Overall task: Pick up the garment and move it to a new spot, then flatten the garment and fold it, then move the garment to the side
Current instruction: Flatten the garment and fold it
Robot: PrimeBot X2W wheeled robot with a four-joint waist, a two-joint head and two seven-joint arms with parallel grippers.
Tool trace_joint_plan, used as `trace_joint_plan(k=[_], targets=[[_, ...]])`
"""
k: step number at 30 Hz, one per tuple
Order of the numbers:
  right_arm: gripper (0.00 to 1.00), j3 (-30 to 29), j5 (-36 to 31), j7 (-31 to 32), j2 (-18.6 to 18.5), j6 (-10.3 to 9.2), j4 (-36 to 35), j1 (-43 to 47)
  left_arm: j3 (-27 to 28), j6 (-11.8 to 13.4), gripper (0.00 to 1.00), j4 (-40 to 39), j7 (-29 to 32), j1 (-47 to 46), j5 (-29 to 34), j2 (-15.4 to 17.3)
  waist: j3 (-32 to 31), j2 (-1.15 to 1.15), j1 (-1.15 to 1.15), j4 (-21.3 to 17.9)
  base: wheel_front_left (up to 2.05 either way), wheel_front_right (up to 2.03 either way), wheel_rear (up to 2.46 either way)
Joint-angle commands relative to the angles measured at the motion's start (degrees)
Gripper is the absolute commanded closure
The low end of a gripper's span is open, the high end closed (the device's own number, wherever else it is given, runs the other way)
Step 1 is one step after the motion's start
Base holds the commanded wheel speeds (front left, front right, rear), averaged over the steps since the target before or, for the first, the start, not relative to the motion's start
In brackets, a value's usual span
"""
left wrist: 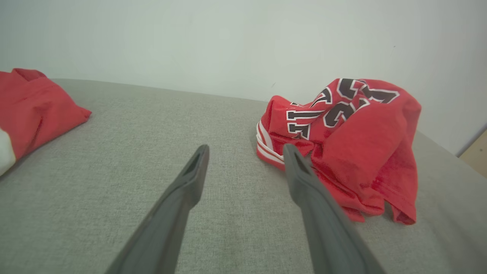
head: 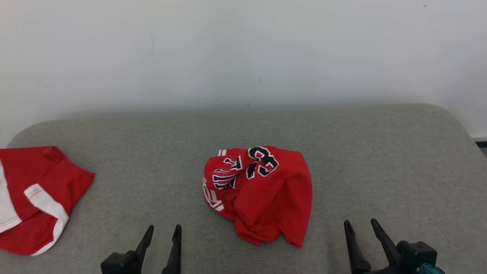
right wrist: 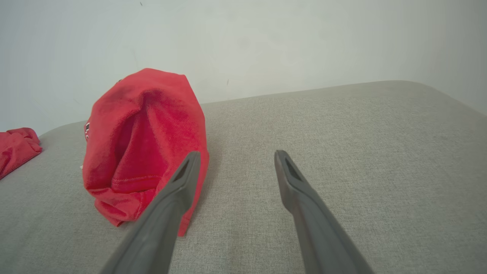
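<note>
This looks like a bare test room or lab corner rather than a lived-in home. A plain white wall (head: 243, 49), faintly scuffed and with nothing hung on it, backs a wide grey fabric-covered pad (head: 361, 152) with rounded far corners, something like a mattress or upholstered bench. On it are two garments: a crumpled red jersey (head: 266, 190) with black numerals near the middle and a red-and-white garment (head: 34, 198) at the left edge. Past the right far corner there is a dark strip of skirting (head: 480, 144).
</note>
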Motion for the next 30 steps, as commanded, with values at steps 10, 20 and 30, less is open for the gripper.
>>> trace_joint_plan(k=[10,20,30], targets=[[0.00,1.9,1.0,0.7,-0.1,-0.12,-0.6,-1.0,-0.2,0.6,0.00,9.3,5.0,-7.5,-2.4,0.2,3.1,0.00,0.00,-10.7,0.00,0.00,0.00],[0.00,2.5,1.3,0.3,-0.1,-0.12,-0.9,-2.0,2.9,4.6,0.00,18.3,7.8,-13.8,-6.0,-0.1,6.5,0.00,0.00,-18.6,0.00,0.00,0.00],[0.00,2.9,1.9,-0.5,-0.1,-0.12,-0.3,-2.5,5.0,9.1,1.00,21.8,8.0,-16.6,-7.1,0.4,7.5,0.00,0.00,-20.4,0.00,0.00,0.00]])
